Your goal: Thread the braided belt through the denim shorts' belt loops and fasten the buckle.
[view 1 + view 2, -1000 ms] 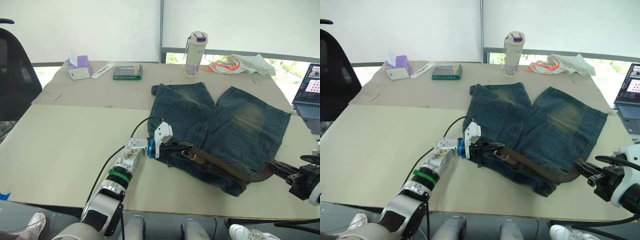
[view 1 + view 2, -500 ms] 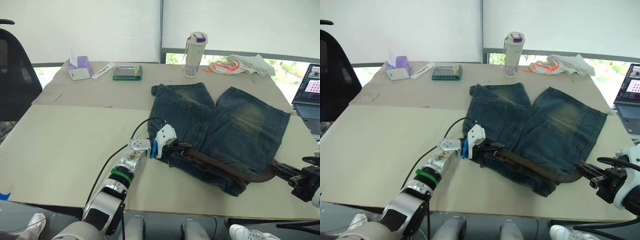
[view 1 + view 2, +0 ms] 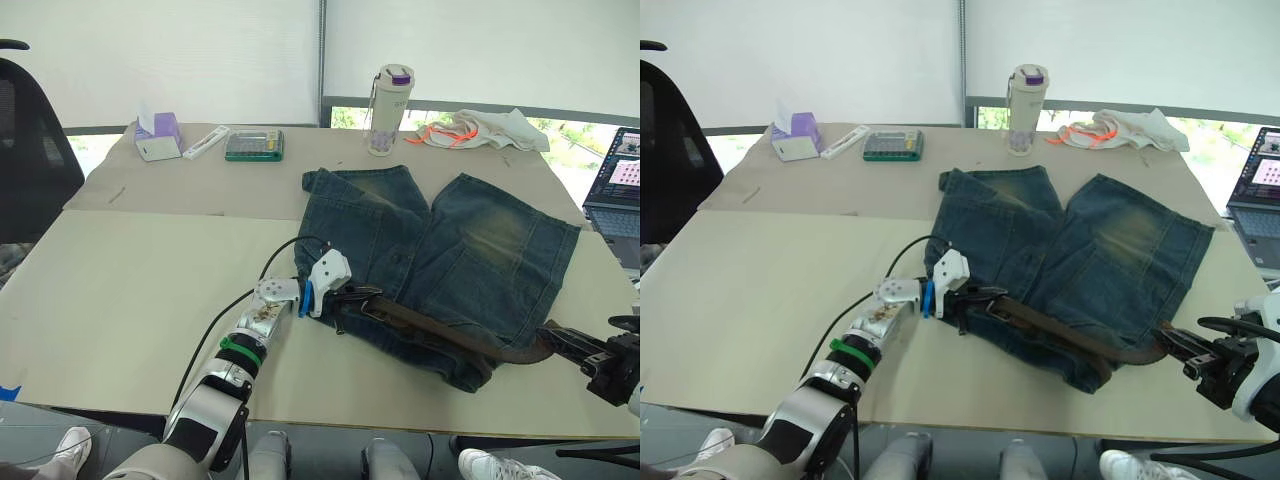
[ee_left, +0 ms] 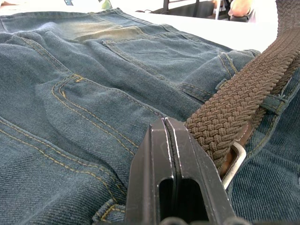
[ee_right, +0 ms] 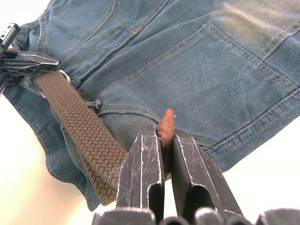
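At the waistband's left end, left gripper [image 3: 352,296] pressed fully shut, fingers [image 4: 165,154] meeting flat with no belt between them; whether any denim is pinched cannot be told. Touching its side, the buckle [image 4: 233,161], a silver frame peeking from under the braided belt [image 3: 440,332]. At the waistband's right end, right gripper [image 5: 161,140] clamped on the belt's brown tip, which pokes up between the two fingers [image 5: 140,164].

One belt, lying along the waistband of the denim shorts [image 3: 450,260] from gripper to gripper, passing under at least one of the belt loops [image 5: 93,104]. One pair of shorts, spread flat on the table [image 3: 140,290], legs pointing away.

Along the far edge: one tumbler [image 3: 389,109] with a purple lid, contents not visible; one white cloth [image 3: 490,130] with orange cord; one green case with a clear lid; one purple tissue box [image 3: 159,134] with a tissue standing out; one white stick-shaped item [image 3: 206,141]. No legible writing anywhere. Off to the right, one open laptop [image 3: 618,190].
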